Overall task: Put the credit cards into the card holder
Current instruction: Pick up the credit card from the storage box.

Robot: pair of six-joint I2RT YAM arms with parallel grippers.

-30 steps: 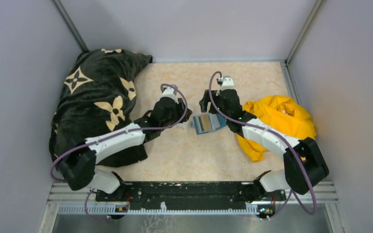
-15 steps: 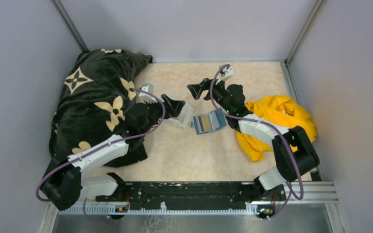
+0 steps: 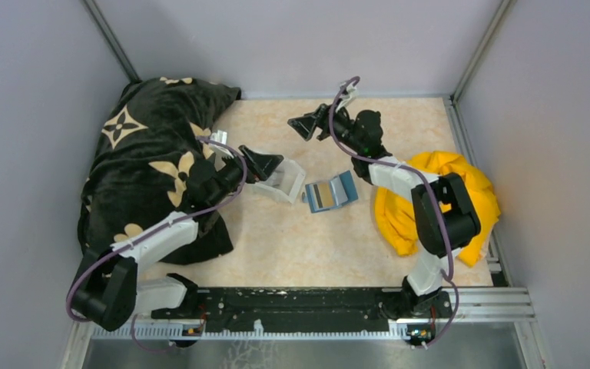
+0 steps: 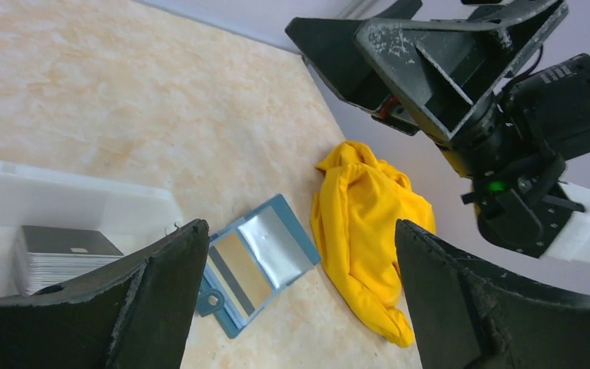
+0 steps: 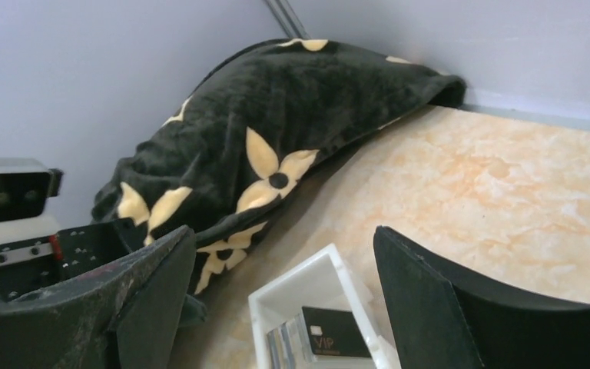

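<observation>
Both arms had drawn back from the open teal-blue fold-over card holder [image 3: 330, 192] since a second earlier. The left gripper [image 3: 265, 164] had moved out to the holder's left, over a clear-white plastic tray [image 3: 293, 188]. The right gripper [image 3: 307, 124] had lifted away behind the holder. Both pairs of jaws stood spread wide with nothing between them.

From above, the card holder lay flat on the beige marbled tabletop [image 3: 292, 238], just beside the tray and left of a crumpled yellow cloth [image 3: 438, 184]. The left wrist view made out its contents most clearly: a yellow-tan card [image 4: 238, 265] in one half and a silvery face on the other. That view also showed a stack of grey credit cards [image 4: 61, 257] in the tray. The right wrist view showed "VIP" printed on the stack's dark top card. It also showed a black blanket with tan flowers [image 5: 276, 154], further left of the holder than the tray.
</observation>
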